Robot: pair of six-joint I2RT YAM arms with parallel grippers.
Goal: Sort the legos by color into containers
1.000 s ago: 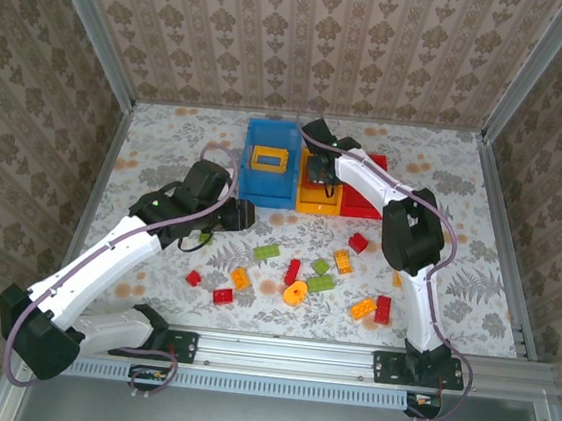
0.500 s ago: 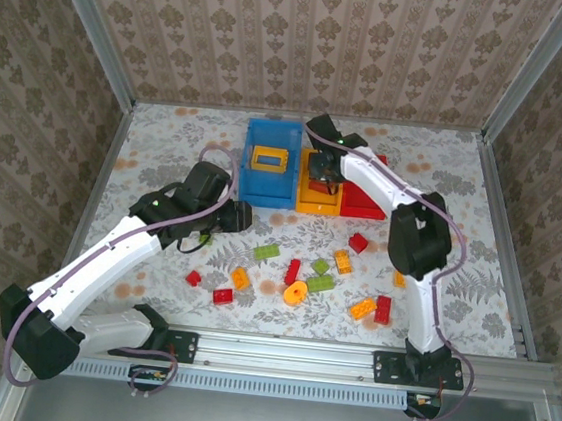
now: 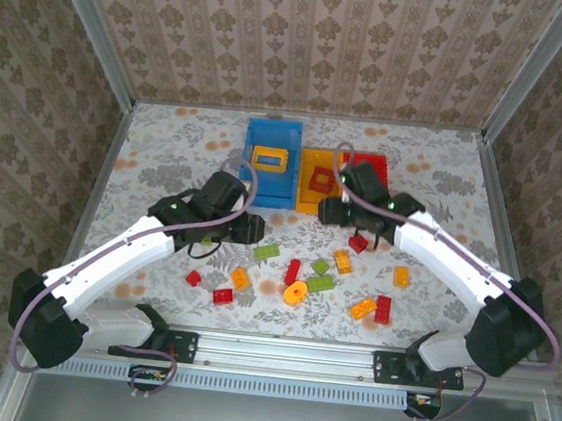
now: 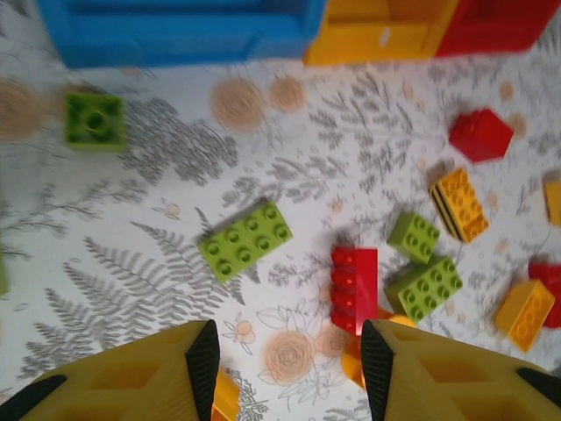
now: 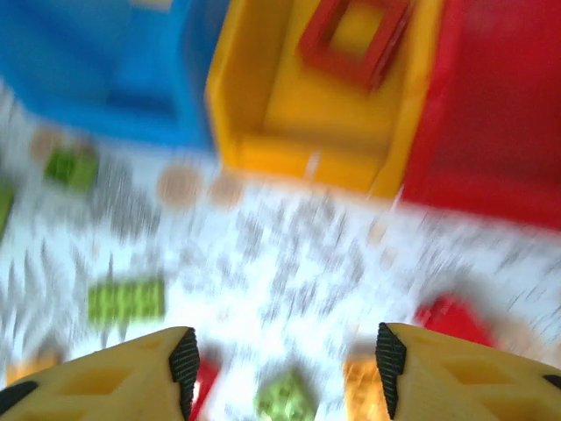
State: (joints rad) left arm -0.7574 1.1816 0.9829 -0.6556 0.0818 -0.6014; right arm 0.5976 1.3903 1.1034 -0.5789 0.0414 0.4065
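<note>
Loose legos lie on the table's near middle: a green brick (image 3: 267, 252), a red brick (image 3: 293, 271), an orange ring (image 3: 294, 292) and others. The blue container (image 3: 269, 184) holds a yellow frame (image 3: 268, 157). A red frame (image 3: 320, 181) lies in the orange-yellow container (image 3: 302, 205); the red container (image 3: 371, 164) is beside it. My left gripper (image 3: 252, 231) hangs open above the bricks, with the green brick (image 4: 245, 239) and red brick (image 4: 354, 286) ahead of its empty fingers (image 4: 203, 355). My right gripper (image 3: 326, 209) is open and empty just in front of the containers; its wrist view is blurred.
More bricks lie toward the near right: yellow ones (image 3: 362, 308), (image 3: 402, 277) and a red one (image 3: 383, 309). Two red bricks (image 3: 193, 278), (image 3: 223, 296) sit at the near left. A small green brick (image 4: 94, 119) lies by the blue container. Metal rails edge the table.
My right gripper has pulled back from over the orange-yellow container toward the table middle and opened; the red frame now shows lying in that container. My left gripper barely moved.
</note>
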